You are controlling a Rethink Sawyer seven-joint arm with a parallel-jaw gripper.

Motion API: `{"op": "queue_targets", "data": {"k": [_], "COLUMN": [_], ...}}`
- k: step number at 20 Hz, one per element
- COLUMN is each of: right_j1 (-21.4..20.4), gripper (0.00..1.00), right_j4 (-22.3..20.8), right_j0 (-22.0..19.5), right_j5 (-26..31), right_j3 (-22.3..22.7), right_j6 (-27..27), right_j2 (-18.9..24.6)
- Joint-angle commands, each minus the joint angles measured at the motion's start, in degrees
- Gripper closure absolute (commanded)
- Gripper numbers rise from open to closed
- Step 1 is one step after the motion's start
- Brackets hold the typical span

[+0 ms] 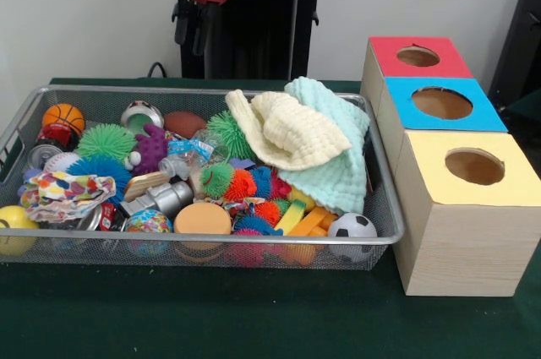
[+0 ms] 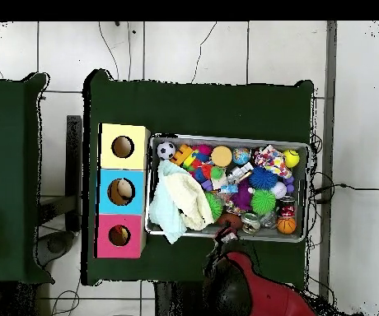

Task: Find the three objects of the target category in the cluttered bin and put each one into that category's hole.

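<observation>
Front view: the bin [image 1: 385, 239] sits on the green table [image 1: 211, 317], heaped with spiky balls, a soccer ball [image 1: 352, 225], a mini basketball [image 1: 63, 116], cans and two cloths [image 1: 313, 144] at its right end, while the red-topped box with the hole [image 1: 418, 57] stands farthest back in a row of three boxes beside it; no writing on anything is readable, and the gripper [image 1: 193, 34] hangs behind the bin's far rim, open or closed I cannot tell. Overhead view: the arm [image 2: 255, 288] reaches from the bottom edge to the bin's [image 2: 226, 138] near rim, the gripper [image 2: 222, 239] just at that rim, and the hole [image 2: 119, 235] lies in the lowest box, left of the bin.
</observation>
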Motion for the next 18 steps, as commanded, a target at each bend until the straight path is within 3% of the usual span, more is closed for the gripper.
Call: {"op": "queue_targets", "data": {"k": [1, 6, 8, 14, 18], "right_j1": [1.5, 5.8, 6.6, 8.0, 11.9], "gripper": [0.00, 0.00, 0.00, 0.00, 0.00], "right_j4": [2.9, 0.8, 0.6, 3.3, 3.4], "right_j0": [-1.3, -4.2, -5.4, -1.8, -2.8], "right_j5": [2.5, -0.8, 0.3, 3.8, 4.4], "right_j3": [-7.8, -12.5, -13.5, -15.6, -16.5], "right_j6": [4.2, 2.7, 2.1, 3.1, 3.0], "right_j2": [10.1, 14.1, 16.1, 14.4, 16.3]}}
